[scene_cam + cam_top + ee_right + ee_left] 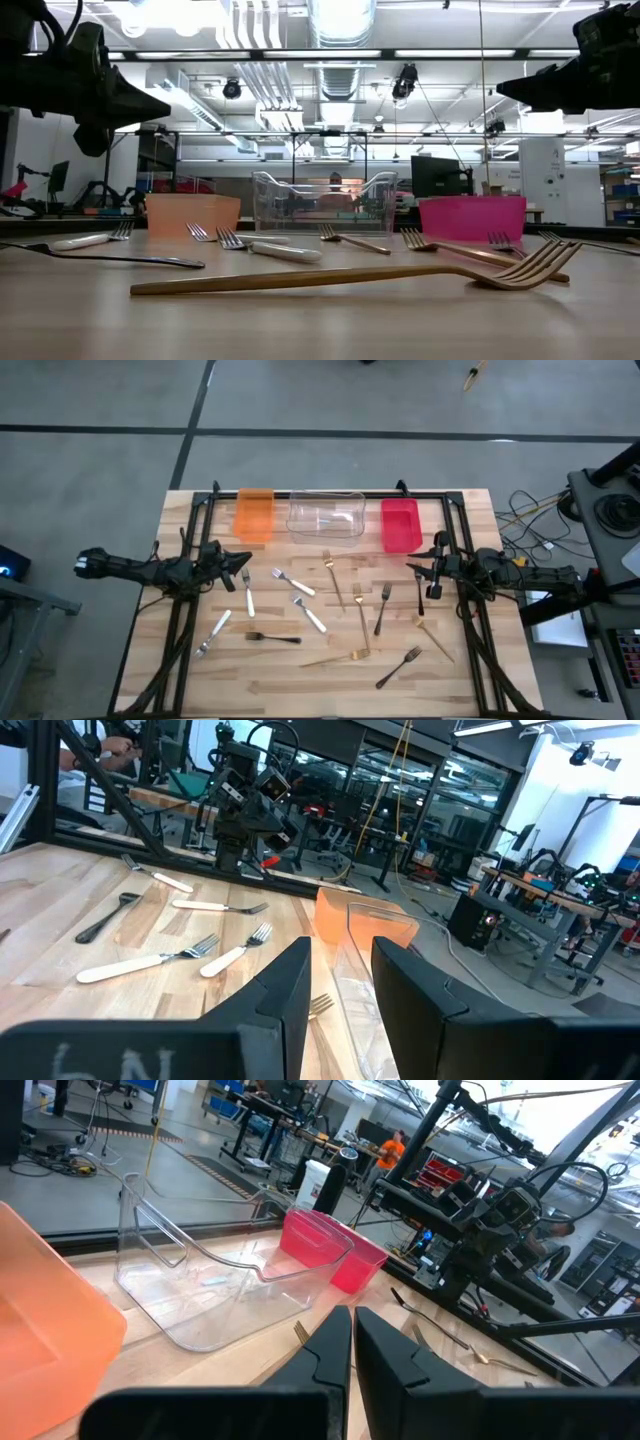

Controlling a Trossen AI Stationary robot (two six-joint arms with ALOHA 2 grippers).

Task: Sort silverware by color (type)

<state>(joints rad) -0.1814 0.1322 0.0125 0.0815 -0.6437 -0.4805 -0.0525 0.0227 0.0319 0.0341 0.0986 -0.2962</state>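
Wooden slat table [330, 670] in a big open lab, forks scattered all over, none sorted.

The silverware [330, 615] lies loose between both arms: I count four white, four gold, four black forks, pointing every which way. Left gripper [243, 564] is clenched shut on nothing, hanging above the white ones. Right gripper [418, 571] holds nothing, fingers parted, above a black fork [420, 591] lying front-to-back. Orange bin [254, 514], clear bin [326, 515], red bin [401, 524], one each, along the far edge.

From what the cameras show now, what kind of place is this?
Probably a robotics lab or workshop. Exposed ducts and strip lights run overhead, benches with equipment stand around, and the wooden table sits in a black frame, forks scattered before three plastic bins.
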